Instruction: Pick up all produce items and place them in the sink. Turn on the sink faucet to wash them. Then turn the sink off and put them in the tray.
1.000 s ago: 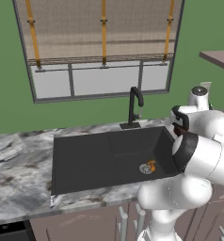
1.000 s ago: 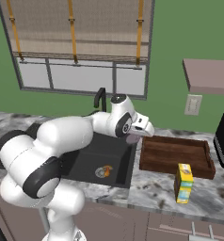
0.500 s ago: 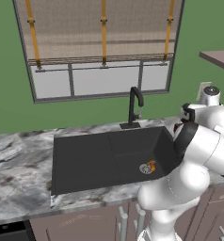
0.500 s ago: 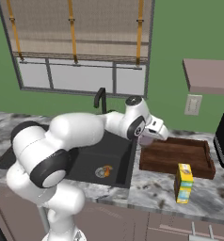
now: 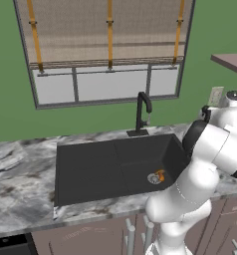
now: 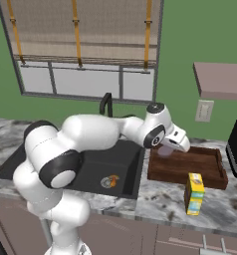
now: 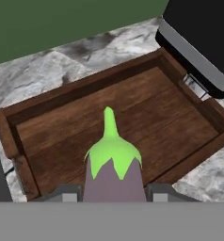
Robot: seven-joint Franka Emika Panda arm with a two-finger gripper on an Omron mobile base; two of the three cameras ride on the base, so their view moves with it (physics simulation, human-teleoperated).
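Green-walled kitchen, marble counter (image 6: 160,196) under a blinded window, black sink (image 5: 105,164) set into it. You've got the eggplant (image 7: 113,164) clamped in the gripper (image 6: 166,150): in the hand view the purple body sits between the two finger tips (image 7: 64,192), jaws closed on its sides about as wide as the fruit, green cap and stem pointing sideways, across the gripper axis. That long axis lies roughly level above the wooden tray (image 7: 43,106), stem end toward the back wall. In the right base view the hand hangs above the tray's left end, just right of the sink edge; the eggplant looks clear of the wood, not touching yet, though how far is hard to tell. So the drop target is directly ahead of and below the fingers; my read is you need little or no lateral shift, just lower and release. Watch the near-left rim: you're closer to that wall than to the far one, and a long piece released sideways could tip onto it. The orange piece (image 5: 160,175) lies in the sink right by the steel drain (image 5: 153,178), well apart from the hand, so it's next. Faucet (image 5: 142,113) stands behind the basin; I see no water running. Beyond the tray: a black appliance (image 7: 203,42) hard against its far end, and a yellow carton (image 6: 194,193) on the counter in front of it.
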